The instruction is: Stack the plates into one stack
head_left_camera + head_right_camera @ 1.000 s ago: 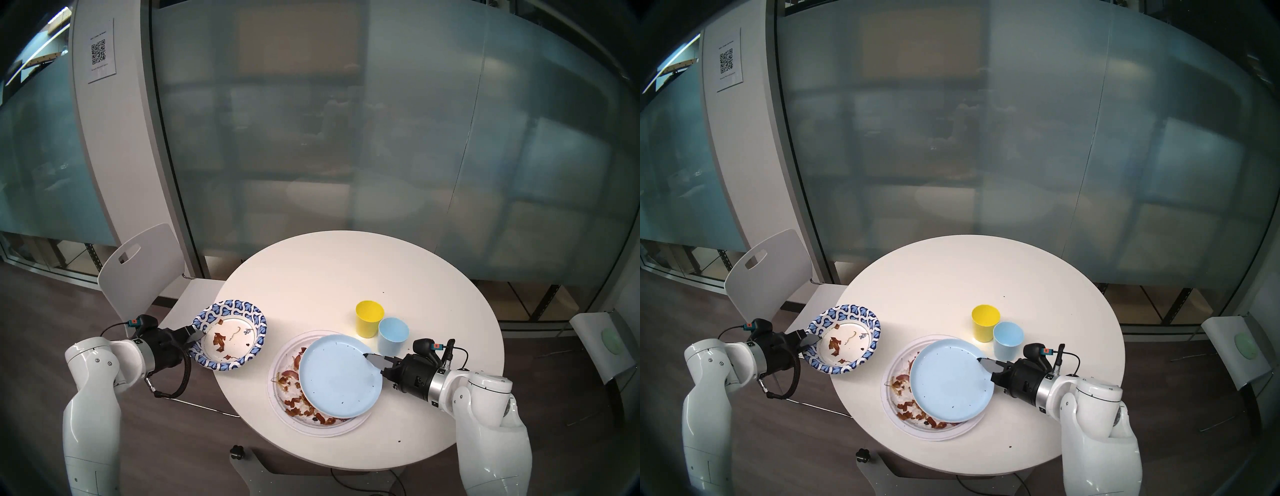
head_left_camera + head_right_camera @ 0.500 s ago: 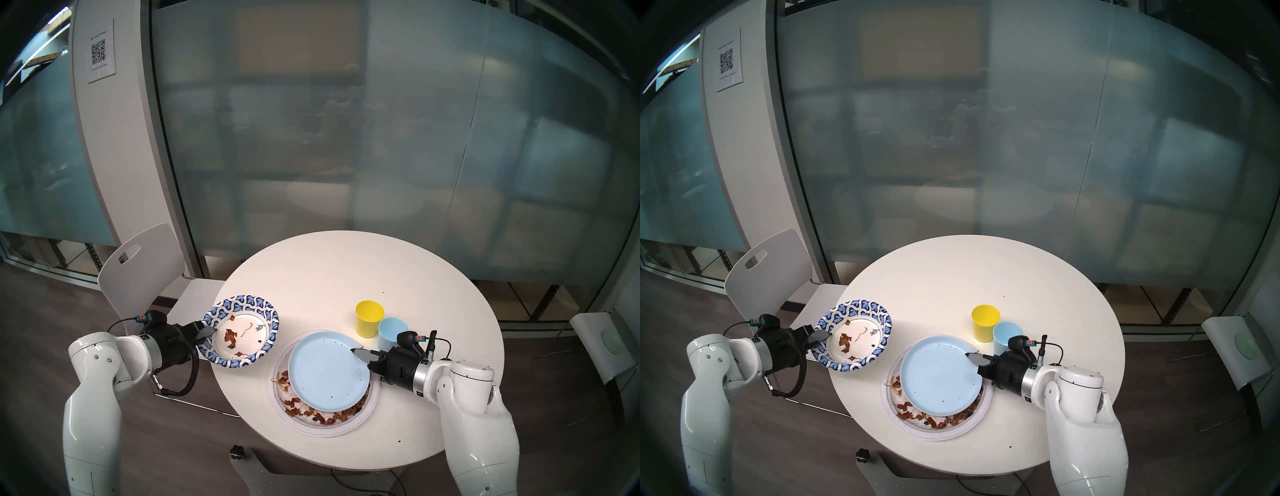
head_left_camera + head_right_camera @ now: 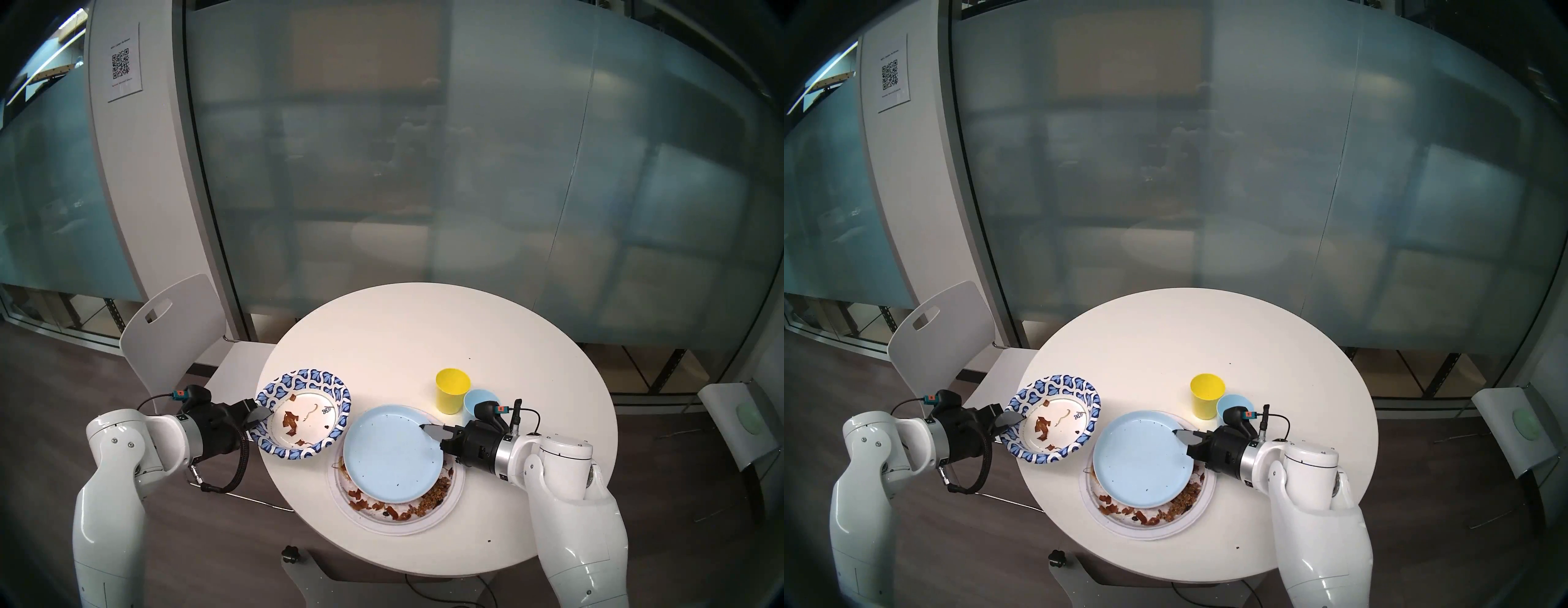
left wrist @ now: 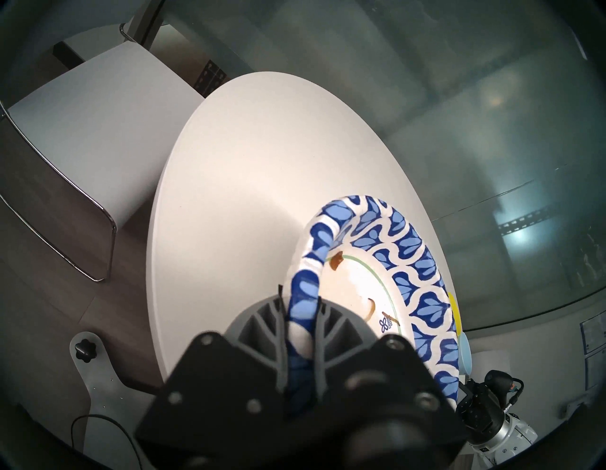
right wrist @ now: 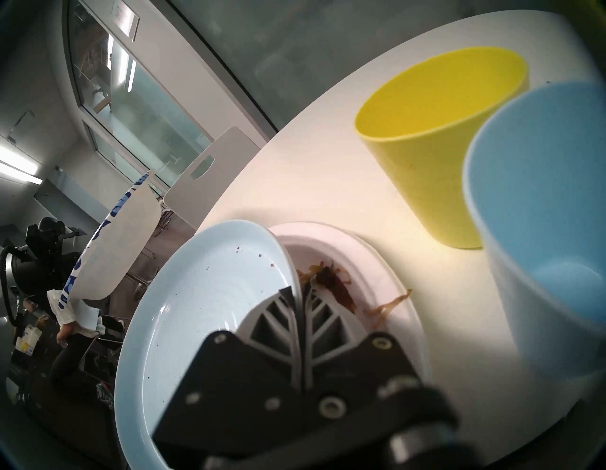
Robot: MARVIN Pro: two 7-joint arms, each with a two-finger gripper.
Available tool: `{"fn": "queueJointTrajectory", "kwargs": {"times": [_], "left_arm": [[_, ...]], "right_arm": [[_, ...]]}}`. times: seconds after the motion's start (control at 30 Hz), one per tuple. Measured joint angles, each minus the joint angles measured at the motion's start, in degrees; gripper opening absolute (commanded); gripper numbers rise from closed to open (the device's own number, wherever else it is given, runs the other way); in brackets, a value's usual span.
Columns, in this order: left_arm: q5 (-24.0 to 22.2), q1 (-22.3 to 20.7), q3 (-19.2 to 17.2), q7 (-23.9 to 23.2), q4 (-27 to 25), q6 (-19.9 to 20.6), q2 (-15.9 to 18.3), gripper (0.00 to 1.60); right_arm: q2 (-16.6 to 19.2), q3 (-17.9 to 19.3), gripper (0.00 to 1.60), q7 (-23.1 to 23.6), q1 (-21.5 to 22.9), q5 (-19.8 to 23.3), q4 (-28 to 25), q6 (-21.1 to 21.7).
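Observation:
My right gripper (image 3: 428, 429) is shut on the right rim of the plain light-blue plate (image 3: 392, 452). It holds that plate over the large white paper plate (image 3: 382, 524), which has brown scraps and lies on the table. The light-blue plate covers most of the white one. My left gripper (image 3: 262, 414) is shut on the left rim of the blue-and-white patterned paper plate (image 3: 316, 375). This plate carries scraps and is lifted and tilted at the table's left edge. The left wrist view shows the patterned rim (image 4: 305, 295) pinched between the fingers. The right wrist view shows the light-blue plate (image 5: 210, 305) pinched likewise.
A yellow cup (image 3: 453, 390) and a light-blue cup (image 3: 479, 401) stand just behind my right wrist, close to it. The round white table (image 3: 424, 331) stretches behind them. A white chair (image 3: 178, 322) stands by the table's left edge.
Both arms moved toward the middle. The light-blue plate shifted left over the white plate, uncovering scraps on its right. The patterned plate moved right, nearly meeting the light-blue plate.

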Motion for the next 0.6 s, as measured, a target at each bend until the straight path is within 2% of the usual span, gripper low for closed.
{"fn": "queueJointTrajectory", "kwargs": {"times": [0.43,0.47,0.5,0.6], "left_arm": [[-2.97,0.60,0.43,2.65,-0.85,0.00,0.85,0.00],[-3.08,0.62,0.45,2.73,-0.87,0.00,0.91,0.00],[-3.32,0.67,0.50,2.85,-0.90,0.00,1.02,0.00],[-3.67,0.77,0.64,2.90,-1.05,0.00,1.19,0.00]], "right_arm": [[0.26,-1.17,0.00,-0.18,0.13,-3.25,-0.48,-0.23],[0.27,-1.18,0.13,-0.18,0.12,-3.42,-0.56,-0.25],[0.30,-1.18,0.43,-0.18,0.10,-3.75,-0.72,-0.29],[0.32,-1.18,0.53,-0.18,0.07,-4.23,-0.99,-0.35]]}}
